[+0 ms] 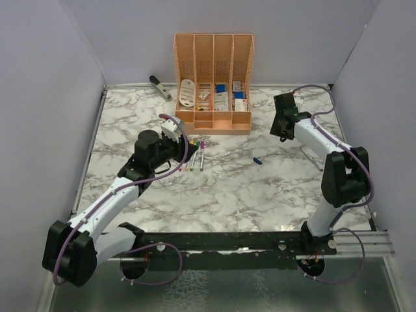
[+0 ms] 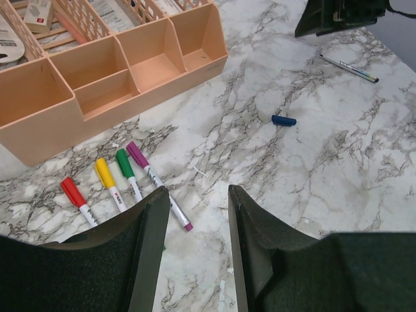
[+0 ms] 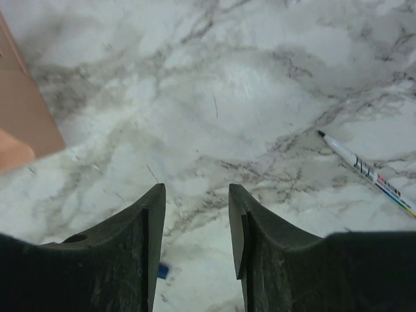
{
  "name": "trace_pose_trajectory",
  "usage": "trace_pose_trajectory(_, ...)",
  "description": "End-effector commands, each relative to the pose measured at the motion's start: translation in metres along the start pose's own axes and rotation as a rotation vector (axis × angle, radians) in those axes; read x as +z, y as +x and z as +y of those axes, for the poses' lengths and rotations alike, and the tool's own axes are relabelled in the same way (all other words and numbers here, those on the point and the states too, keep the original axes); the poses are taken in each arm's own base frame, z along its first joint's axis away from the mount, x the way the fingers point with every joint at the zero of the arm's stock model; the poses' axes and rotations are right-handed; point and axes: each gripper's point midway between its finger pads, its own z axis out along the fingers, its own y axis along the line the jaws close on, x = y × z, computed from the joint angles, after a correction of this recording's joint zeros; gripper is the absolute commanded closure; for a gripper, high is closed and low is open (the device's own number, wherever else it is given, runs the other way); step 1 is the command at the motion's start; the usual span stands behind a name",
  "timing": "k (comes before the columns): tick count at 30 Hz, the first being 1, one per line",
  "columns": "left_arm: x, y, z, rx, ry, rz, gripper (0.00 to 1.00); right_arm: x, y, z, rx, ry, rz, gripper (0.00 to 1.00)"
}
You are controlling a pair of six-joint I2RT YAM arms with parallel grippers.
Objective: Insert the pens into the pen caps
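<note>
Four capped pens (image 2: 125, 166) lie beside the orange organiser (image 2: 39, 130); blue cap (image 2: 283, 120) and uncapped pen (image 3: 367, 172) lie apart. Jaws of left gripper (image 2: 198, 195) and right gripper (image 3: 197, 192) stand spread.

Two robot arms are reaching over a marble table (image 1: 227, 195). The left gripper (image 1: 182, 148) is hovering just beside a row of pens (image 1: 195, 156), with a blue cap (image 1: 258, 160) lying well off to its right. The right gripper (image 1: 283, 130) is hanging near the orange organiser (image 1: 213, 84), which is standing to its left.
</note>
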Motion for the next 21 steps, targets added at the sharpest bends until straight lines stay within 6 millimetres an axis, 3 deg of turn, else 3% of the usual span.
trace_pose_trajectory(1, 0.002, -0.009, -0.002, 0.024, 0.020, -0.025, 0.56, 0.002, 0.041, -0.036, -0.127, 0.012, 0.175, 0.56)
trace_pose_trajectory(10, 0.004, -0.005, 0.002, 0.029, 0.004, 0.001, 0.56, 0.017, 0.043, -0.124, -0.120, 0.151, 0.211, 0.55)
trace_pose_trajectory(16, 0.009, -0.003, 0.003, 0.027, 0.007, 0.011, 0.57, 0.021, 0.058, -0.151, -0.162, 0.179, 0.240, 0.55)
trace_pose_trajectory(21, 0.012, -0.004, 0.003, 0.027, 0.011, 0.009, 0.57, 0.027, 0.062, -0.155, -0.159, 0.147, 0.233, 0.55)
